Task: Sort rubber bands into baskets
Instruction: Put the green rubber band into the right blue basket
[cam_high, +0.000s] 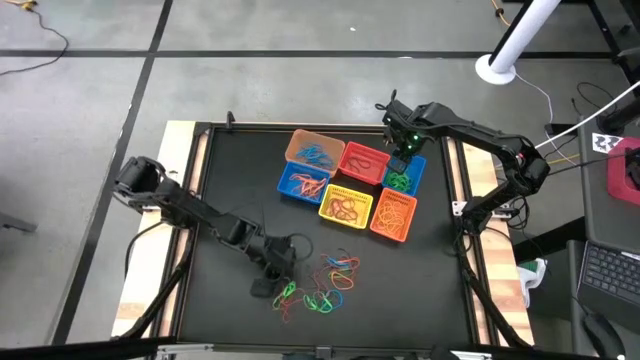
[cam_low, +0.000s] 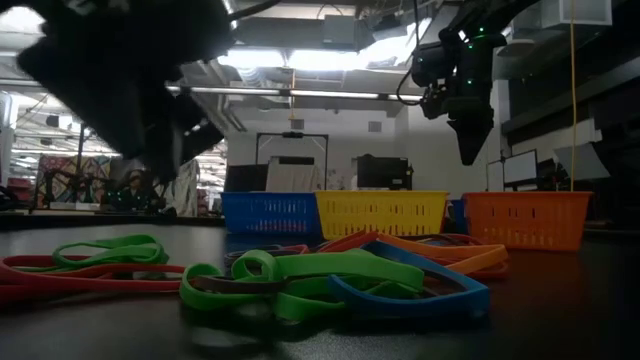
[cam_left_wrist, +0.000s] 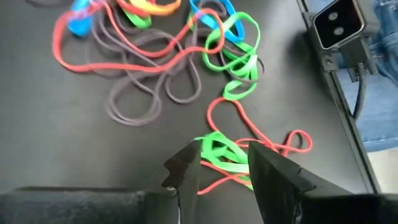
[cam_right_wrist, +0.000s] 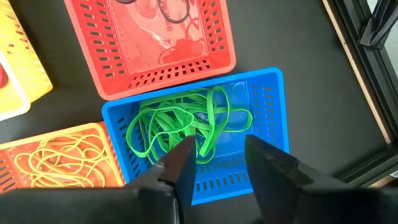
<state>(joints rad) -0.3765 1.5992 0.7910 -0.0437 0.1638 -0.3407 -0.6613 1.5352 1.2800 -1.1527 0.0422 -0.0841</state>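
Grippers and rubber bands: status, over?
Right gripper open over blue plastic basket of green rubber bands. Left gripper open, in the air above green band in loose pile. Nothing obstructing.

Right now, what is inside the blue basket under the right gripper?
The blue basket holds a tangle of green bands, lying loose on its floor. The open right gripper hangs above them, its fingers covering part of the near end, so anything there is hidden.

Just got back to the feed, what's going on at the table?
Rubber bands are being sorted by colour. The right pincer hangs open over the blue basket holding green bands. The left pincer is open, in the air above the loose pile, moving over a green band tangled with a red band.
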